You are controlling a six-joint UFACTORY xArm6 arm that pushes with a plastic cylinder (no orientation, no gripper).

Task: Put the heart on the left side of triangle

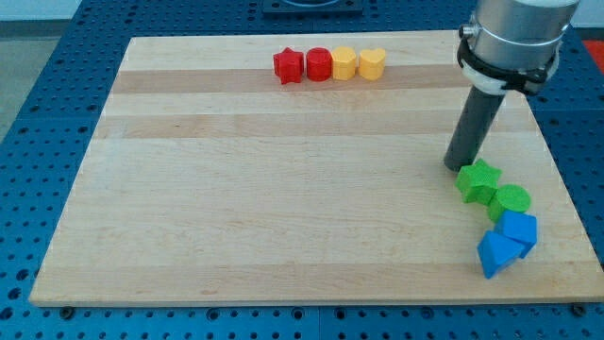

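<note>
The yellow heart [373,63] lies near the view's top, at the right end of a row of blocks. The blue triangle [494,255] lies at the view's lower right, close to the board's bottom edge. It touches another blue block [519,229] just above and to its right. My tip [456,166] rests on the board at the right, just above and left of a green star [478,180]. It is far below and right of the heart and well above the triangle.
The row at the top also holds a red star [288,65], a red round block [318,64] and a yellow hexagon-like block [344,63]. A green round block [511,200] sits between the green star and the blue blocks. The wooden board's [236,189] right edge is close.
</note>
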